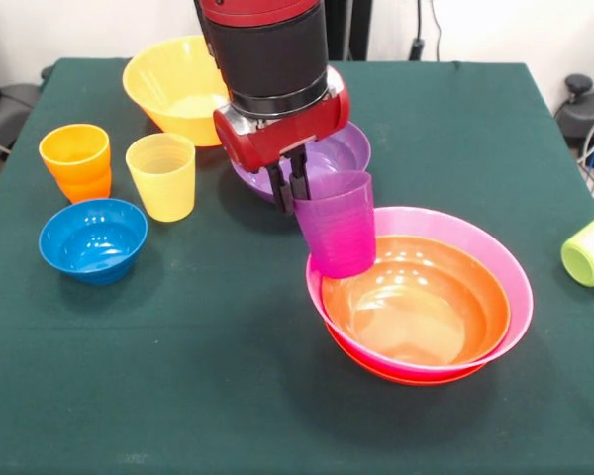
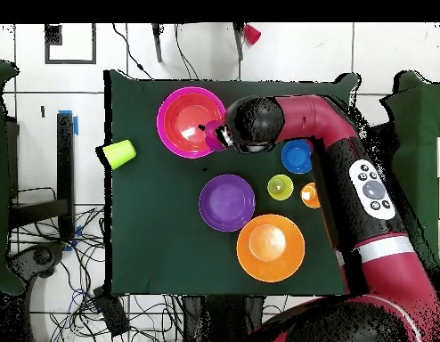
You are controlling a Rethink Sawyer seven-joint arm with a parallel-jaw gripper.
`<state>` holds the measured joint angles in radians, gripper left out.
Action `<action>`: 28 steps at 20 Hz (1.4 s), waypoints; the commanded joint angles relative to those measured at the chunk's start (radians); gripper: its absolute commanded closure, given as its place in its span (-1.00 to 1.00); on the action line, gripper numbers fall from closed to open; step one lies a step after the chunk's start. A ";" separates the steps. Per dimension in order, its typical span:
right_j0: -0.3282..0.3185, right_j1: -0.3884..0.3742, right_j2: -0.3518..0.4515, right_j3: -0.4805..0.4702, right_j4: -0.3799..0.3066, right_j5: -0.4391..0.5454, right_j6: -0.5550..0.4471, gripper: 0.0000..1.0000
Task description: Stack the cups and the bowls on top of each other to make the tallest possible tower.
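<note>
Front view, left to right: orange cups, blue bowl, yellow cup and yellow-orange bowl on the table; gripper pinching the purple cup by its rim above the pink bowl, hiding part of the purple bowl; lime green cup tipped over.

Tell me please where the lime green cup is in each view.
Front view: the lime green cup lies tipped at the right edge, right of the pink bowl.
Overhead view: the cup lies near the table's left edge, left of the pink bowl.
Shared landmark: the pink bowl.
</note>
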<state>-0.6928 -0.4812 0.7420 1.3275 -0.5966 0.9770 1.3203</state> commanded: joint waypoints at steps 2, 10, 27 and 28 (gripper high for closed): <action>0.027 0.013 -0.016 0.107 -0.069 -0.045 -0.157 1.00; 0.042 0.001 -0.015 0.176 -0.034 -0.076 -0.060 1.00; 0.085 0.018 -0.064 0.194 -0.035 -0.145 0.005 1.00; 0.084 0.016 -0.064 0.193 -0.034 -0.142 0.002 1.00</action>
<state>-0.6324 -0.4996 0.7389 1.4770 -0.5964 0.8610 1.3203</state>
